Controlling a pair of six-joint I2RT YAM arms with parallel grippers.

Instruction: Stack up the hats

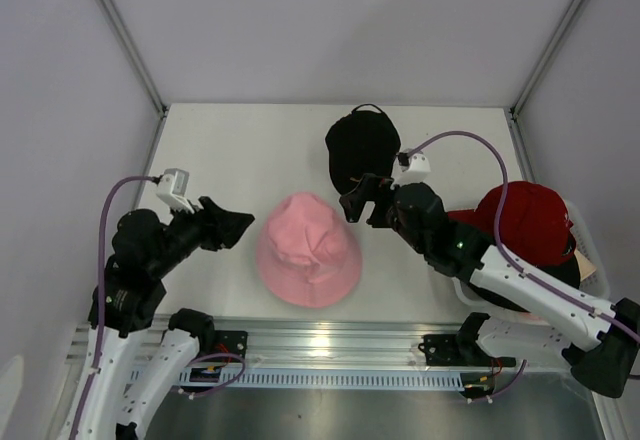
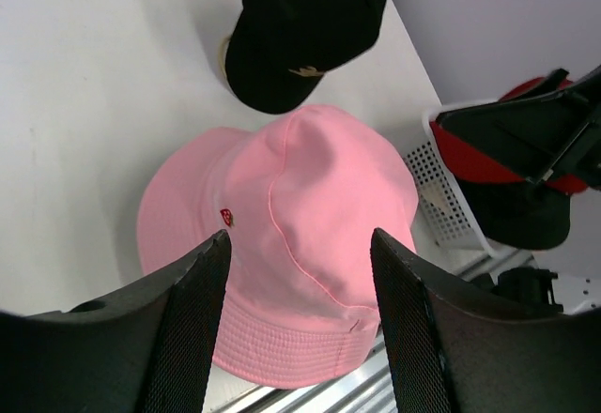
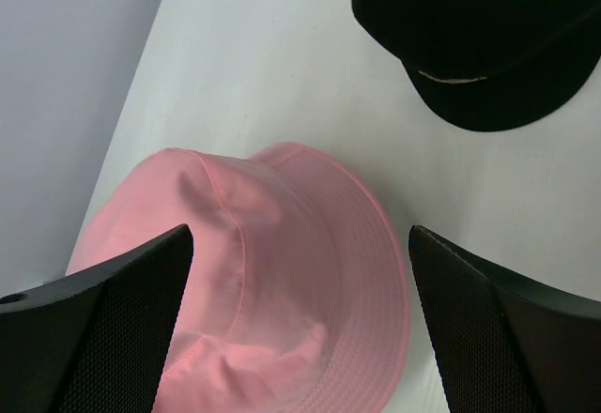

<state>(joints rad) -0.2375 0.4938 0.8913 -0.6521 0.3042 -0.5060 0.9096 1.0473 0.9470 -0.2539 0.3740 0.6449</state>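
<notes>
A pink bucket hat lies crown up on the tabletop, near the middle of its near edge. Its crown is soft and dented, a seam runs over the top, the round brim shows rows of stitching, and a small red mark sits on the side of the crown. A black baseball cap rests toward the middle of the far edge, apart from the pink hat, with a small pale emblem on it in the left wrist view. At the right edge a red baseball cap sits on top of a dark hat in a white mesh basket.

The left gripper hangs just beside the pink hat's left brim, its fingers partly spread with nothing between them. The right gripper is above the gap between the pink hat and the black cap, jaws spread wide and holding nothing.
</notes>
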